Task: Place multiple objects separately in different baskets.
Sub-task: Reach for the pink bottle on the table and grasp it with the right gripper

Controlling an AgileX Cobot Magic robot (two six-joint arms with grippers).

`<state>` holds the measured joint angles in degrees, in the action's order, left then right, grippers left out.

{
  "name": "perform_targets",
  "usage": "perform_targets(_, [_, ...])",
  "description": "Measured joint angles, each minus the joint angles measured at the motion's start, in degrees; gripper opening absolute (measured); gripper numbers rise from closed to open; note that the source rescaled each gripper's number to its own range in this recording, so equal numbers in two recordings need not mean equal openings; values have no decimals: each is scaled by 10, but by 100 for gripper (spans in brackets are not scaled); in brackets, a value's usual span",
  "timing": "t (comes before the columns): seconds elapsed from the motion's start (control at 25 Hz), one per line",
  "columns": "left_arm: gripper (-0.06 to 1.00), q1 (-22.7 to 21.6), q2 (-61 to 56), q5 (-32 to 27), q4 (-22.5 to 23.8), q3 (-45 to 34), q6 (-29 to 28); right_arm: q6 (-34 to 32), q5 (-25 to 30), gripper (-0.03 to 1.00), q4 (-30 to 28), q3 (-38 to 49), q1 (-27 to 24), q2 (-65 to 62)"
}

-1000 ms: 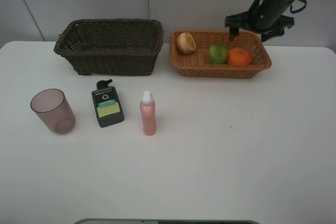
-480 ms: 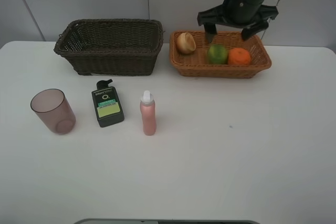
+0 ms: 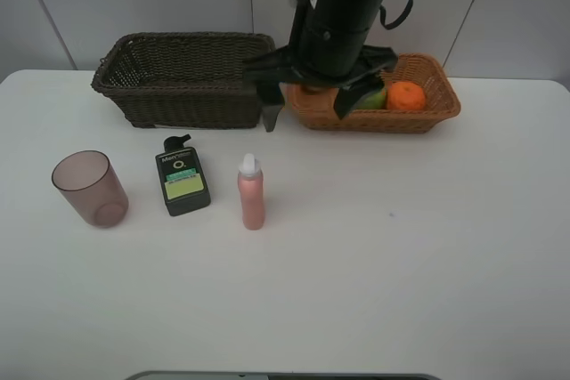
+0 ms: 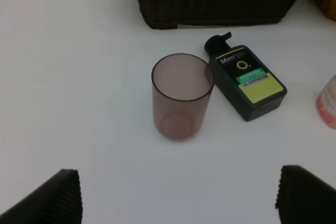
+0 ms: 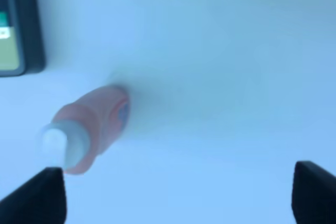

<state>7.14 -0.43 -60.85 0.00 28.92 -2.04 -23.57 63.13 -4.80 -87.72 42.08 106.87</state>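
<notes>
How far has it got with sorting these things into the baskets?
About half. An orange and a green fruit lie in the tan basket. Nothing is held: the right hand hangs open near the pink bottle. Left: the cup, black bottle and pink bottle, all on the table; the dark basket looks empty.

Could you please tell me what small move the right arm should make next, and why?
Probably bring the open, empty right pincer down toward the pink bottle, ready to close on it. The pincer hangs by the tan basket, where the orange already lies, and the bottle stands upright on the table, not in a basket, within the right wrist view.
</notes>
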Motion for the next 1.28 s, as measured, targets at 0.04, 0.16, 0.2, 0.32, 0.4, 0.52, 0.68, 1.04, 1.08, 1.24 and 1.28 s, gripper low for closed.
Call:
perform_targets(0.04, [96, 0, 0, 0, 0, 0, 0, -16, 0, 92, -3, 0, 11, 0])
perform_targets(0.16, [96, 0, 0, 0, 0, 0, 0, -67, -2, 92, -18, 0, 42, 0])
perform_targets(0.2, [96, 0, 0, 0, 0, 0, 0, -83, -5, 92, -21, 0, 50, 1])
perform_targets(0.32, [96, 0, 0, 0, 0, 0, 0, -139, -20, 92, -26, 0, 69, 13])
perform_targets(0.4, [96, 0, 0, 0, 0, 0, 0, -168, -29, 92, -31, 0, 78, 25])
perform_targets(0.52, [96, 0, 0, 0, 0, 0, 0, -204, -47, 92, -33, 0, 92, 42])
perform_targets(0.68, [96, 0, 0, 0, 0, 0, 0, -233, -62, 92, -35, -7, 106, 63])
perform_targets(1.04, [96, 0, 0, 0, 0, 0, 0, -238, -37, 92, -64, -54, 108, 120])
perform_targets(1.08, [96, 0, 0, 0, 0, 0, 0, -238, -33, 92, -66, -58, 108, 125])
perform_targets(1.24, [96, 0, 0, 0, 0, 0, 0, -238, -30, 92, -76, -65, 105, 143])
perform_targets(1.28, [96, 0, 0, 0, 0, 0, 0, -238, -30, 92, -76, -66, 103, 147])
